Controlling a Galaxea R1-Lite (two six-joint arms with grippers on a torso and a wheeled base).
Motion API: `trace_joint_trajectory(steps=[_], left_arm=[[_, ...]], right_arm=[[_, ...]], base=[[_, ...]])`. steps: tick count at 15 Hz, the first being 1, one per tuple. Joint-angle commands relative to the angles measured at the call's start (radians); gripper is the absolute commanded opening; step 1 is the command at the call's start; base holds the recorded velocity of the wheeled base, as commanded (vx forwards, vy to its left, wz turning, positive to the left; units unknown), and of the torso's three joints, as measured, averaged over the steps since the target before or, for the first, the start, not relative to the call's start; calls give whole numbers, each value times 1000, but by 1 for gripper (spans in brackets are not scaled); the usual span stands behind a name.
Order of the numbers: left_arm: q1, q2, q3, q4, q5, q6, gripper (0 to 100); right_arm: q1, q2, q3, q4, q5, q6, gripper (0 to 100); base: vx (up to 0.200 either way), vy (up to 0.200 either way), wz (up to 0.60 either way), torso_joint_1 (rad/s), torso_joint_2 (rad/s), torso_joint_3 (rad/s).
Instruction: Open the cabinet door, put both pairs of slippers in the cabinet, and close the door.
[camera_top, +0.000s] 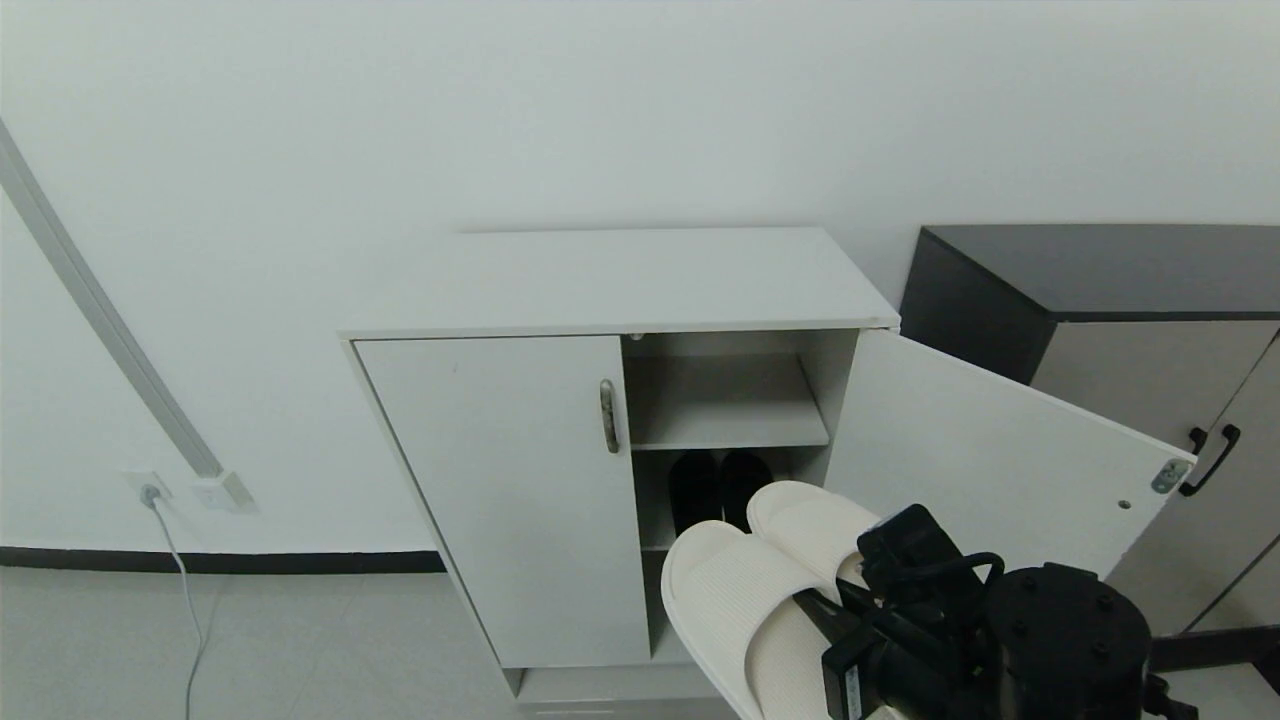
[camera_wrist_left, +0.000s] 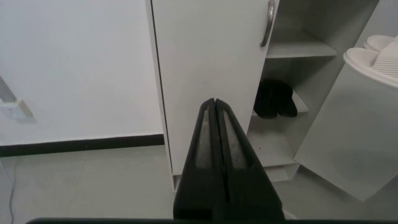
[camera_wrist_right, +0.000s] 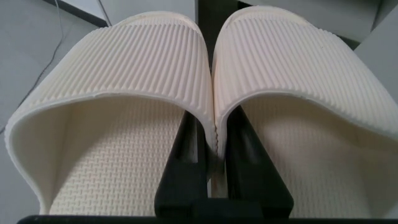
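The white cabinet (camera_top: 620, 280) stands against the wall, its right door (camera_top: 985, 450) swung open and its left door (camera_top: 510, 480) shut. A black pair of slippers (camera_top: 718, 488) sits on the lower shelf inside, also seen as the black pair (camera_wrist_left: 275, 99) in the left wrist view. My right gripper (camera_wrist_right: 214, 140) is shut on the inner edges of the cream slippers (camera_top: 760, 590), holding them side by side in front of the open compartment. My left gripper (camera_wrist_left: 214, 106) is shut and holds nothing, facing the shut left door (camera_wrist_left: 211, 56).
A dark-topped cabinet (camera_top: 1110, 290) with a black handle (camera_top: 1210, 460) stands to the right, close behind the open door. A wall socket (camera_top: 150, 490) with a cable hangs low on the left wall. The upper shelf (camera_top: 725, 405) is bare. Grey floor lies left of the cabinet.
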Motion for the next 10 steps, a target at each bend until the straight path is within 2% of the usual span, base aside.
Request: trace_joint_trajectory(steps=[1, 10], left_arm=[[1, 1, 0, 0, 0, -1, 0], [1, 1, 0, 0, 0, 0, 0]], right_arm=[[1, 18, 4, -8, 0, -1, 0], [7, 21, 9, -17, 0, -1, 0]], base=[[0, 0, 0, -173, 510, 320], [0, 0, 0, -146, 474, 333]])
